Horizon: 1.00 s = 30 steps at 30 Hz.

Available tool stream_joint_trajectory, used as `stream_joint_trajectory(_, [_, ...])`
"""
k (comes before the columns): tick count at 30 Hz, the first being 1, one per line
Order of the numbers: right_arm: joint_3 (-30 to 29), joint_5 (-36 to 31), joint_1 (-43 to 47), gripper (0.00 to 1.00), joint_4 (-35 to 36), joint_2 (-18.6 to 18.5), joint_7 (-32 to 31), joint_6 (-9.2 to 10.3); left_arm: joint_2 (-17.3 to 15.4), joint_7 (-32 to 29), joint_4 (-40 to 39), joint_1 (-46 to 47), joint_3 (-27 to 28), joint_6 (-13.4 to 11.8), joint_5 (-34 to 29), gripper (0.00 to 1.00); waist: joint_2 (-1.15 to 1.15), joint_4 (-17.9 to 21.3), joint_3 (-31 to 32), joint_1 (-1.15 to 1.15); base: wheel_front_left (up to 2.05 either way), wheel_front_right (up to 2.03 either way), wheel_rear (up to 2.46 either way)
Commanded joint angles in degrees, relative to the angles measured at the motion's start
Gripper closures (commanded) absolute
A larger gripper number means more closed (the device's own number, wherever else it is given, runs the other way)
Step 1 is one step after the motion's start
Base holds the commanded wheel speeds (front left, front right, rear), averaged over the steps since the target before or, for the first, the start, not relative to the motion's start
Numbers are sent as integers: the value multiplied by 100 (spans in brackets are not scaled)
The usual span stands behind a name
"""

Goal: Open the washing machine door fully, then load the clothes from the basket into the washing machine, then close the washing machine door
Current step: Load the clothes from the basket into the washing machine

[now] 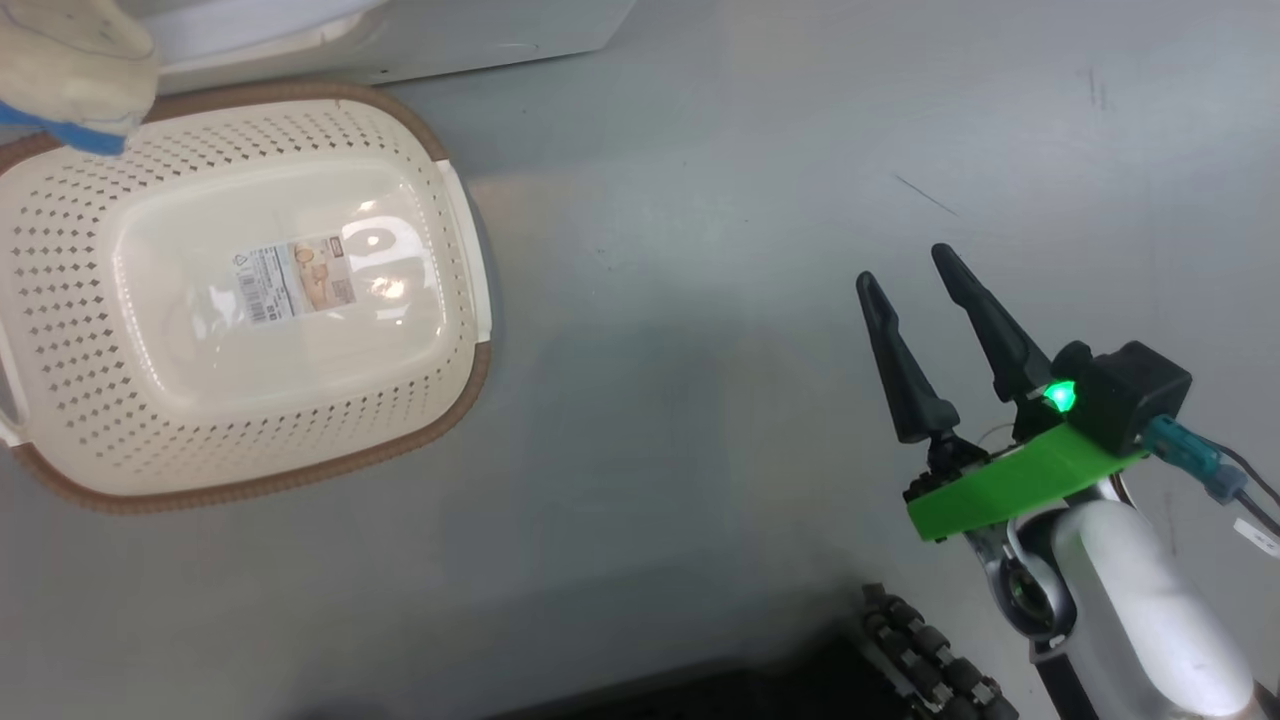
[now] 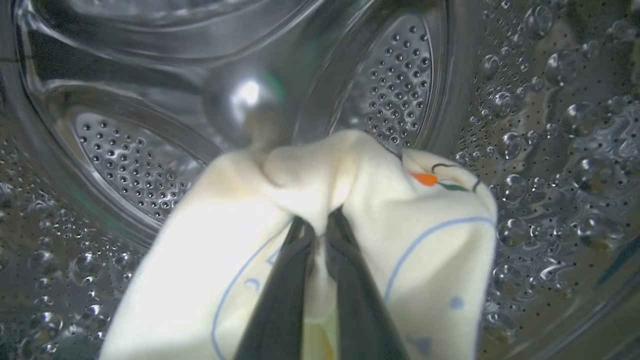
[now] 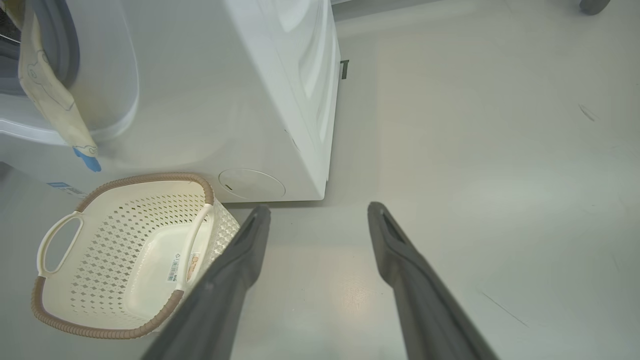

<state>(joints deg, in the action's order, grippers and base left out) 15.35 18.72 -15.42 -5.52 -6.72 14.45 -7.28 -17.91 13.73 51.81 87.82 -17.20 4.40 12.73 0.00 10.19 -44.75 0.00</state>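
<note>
Floor (image 1: 700, 300): pale grey, faintly scuffed, bare between the machine and the robot.
Washing machine (image 3: 225, 100): white, standing on that floor with the basket just in front of it.
Left gripper (image 2: 320, 222): inside the perforated steel drum (image 2: 400, 75), its fingers pinched nearly together on a fold of the garment.
Garment (image 2: 200, 250): pale yellow with line prints. It is bunched over the left fingers and hangs clear of the drum wall.
Key relation: the garment's long axis runs from the grip back out through the opening. Its tail (image 3: 50, 100) drapes over the grey gasket (image 3: 70, 50), blue cuff lowest, hanging above the basket's far rim.
Judgement: the tail has to be drawn past the gasket before release, or it could slip back out.
Basket (image 1: 60, 260): holds no clothes, and the sticker (image 1: 298, 280) on its floor is uncovered.
Right gripper (image 1: 906, 266): fingers spread wide, holding nothing, over bare floor well apart from the basket.
Nearer arm: left, by far.
Stage: last piece going in, by the look of it. The door comes next.
</note>
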Motion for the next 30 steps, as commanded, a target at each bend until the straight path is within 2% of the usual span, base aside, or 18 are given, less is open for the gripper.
stream_joint_trajectory(1, [121, -6, 227, 0, 145, 3, 55, -21, -277, 85, -243, 237, 49, -46, -60, 100, 0, 10, 4, 0, 0, 0, 0])
stream_joint_trajectory(3, [124, 4, 230, 0, 141, 8, 55, -21, -296, 117, -379, 227, 53, -55, -104, 100, 0, 12, 17, 0, 0, 0, 0])
stream_joint_trajectory(10, [151, 10, 141, 0, 139, 11, 55, -21, -438, 125, -1682, -64, 300, -169, -337, 100, 0, 49, -42, 0, 0, 0, 0])
stream_joint_trajectory(14, [162, 25, 123, 0, 97, 2, 55, -21, -389, 126, -1431, -281, 405, -123, -260, 100, 0, 54, 4, 0, 0, 0, 0])
stream_joint_trajectory(15, [165, 29, 131, 0, 87, 0, 55, -21, -358, 126, -1297, -310, 436, -111, -212, 97, 0, 50, 24, 0, 0, 0, 0])
stream_joint_trajectory(17, [171, 30, 140, 0, 79, 1, 55, -21, -323, 126, -1030, -333, 471, -104, -159, 15, 0, 42, 54, 0, 0, 0, 0])
stream_joint_trajectory(18, [167, 31, 140, 0, 79, -2, 55, -21, -290, 126, -920, -314, 494, -93, -118, 0, 0, 33, 63, 0, 0, 0, 0])
stream_joint_trajectory(24, [112, 31, 115, 0, 76, -32, 55, -21, -153, 126, -479, -325, 504, -46, -39, 0, 0, -43, 152, 0, 0, 0, 0])
stream_joint_trajectory(30, [54, 28, 96, 0, 60, -60, 55, -21, 13, 127, -121, -522, 601, -152, 98, 0, 0, -137, 324, 0, 0, 0, 0])
